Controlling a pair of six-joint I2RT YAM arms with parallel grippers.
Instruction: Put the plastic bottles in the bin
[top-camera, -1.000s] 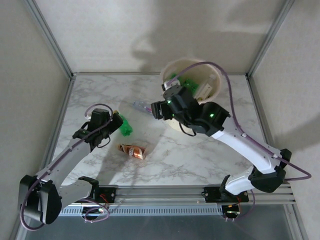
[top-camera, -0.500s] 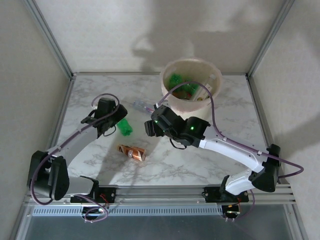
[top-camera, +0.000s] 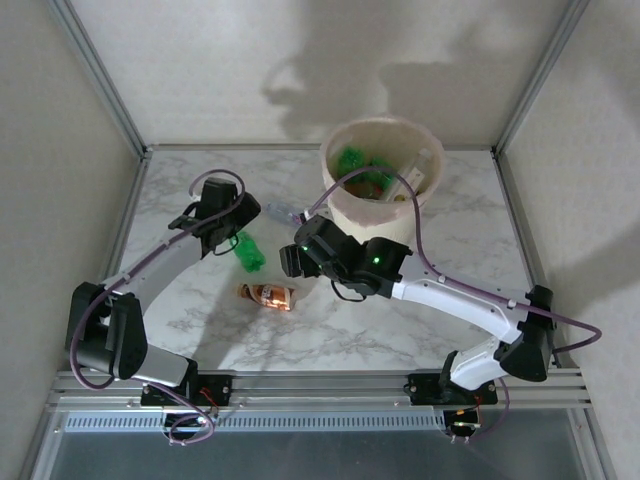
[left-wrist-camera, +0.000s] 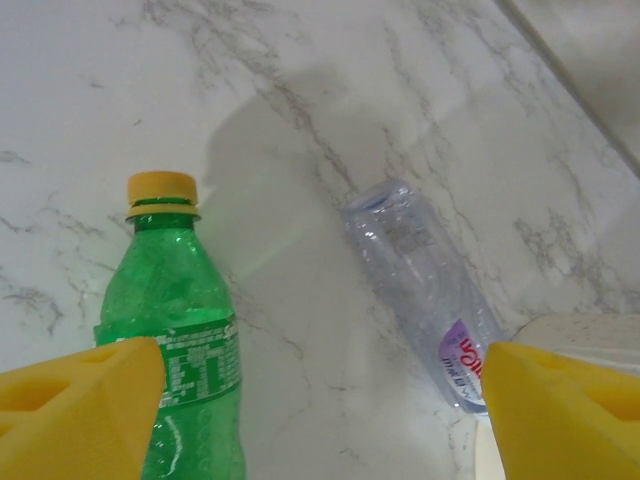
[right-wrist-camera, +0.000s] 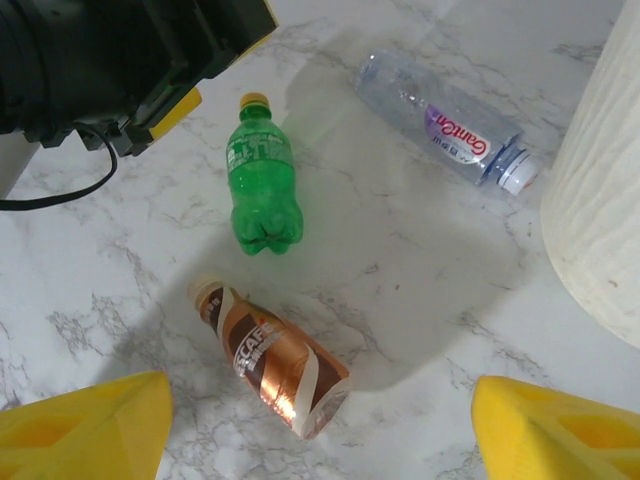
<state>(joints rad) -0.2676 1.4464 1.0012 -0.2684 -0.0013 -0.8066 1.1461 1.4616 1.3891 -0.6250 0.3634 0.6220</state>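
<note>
three bottles (top-camera: 250, 252) lie on the table (top-camera: 330, 330) left of the bin (top-camera: 400, 215); others (top-camera: 352, 160) inside it.

Bin (top-camera: 385, 122): lower front wall hid behind right arm in top view. Bottles inside it are a green jumble, count can't tell. Clear bottle (left-wrist-camera: 425, 290), just left of bin: cap end & part of label behind a pad (left-wrist-camera: 560, 410) of left gripper (left-wrist-camera: 320, 410). Green bottle (left-wrist-camera: 185, 320), further left of bin: base past btm edge, lower label behind other pad. Right wrist view: bin wall cut by right edge. Copper bottle (top-camera: 268, 296), near-left of bin: label too small to read from top.
</note>
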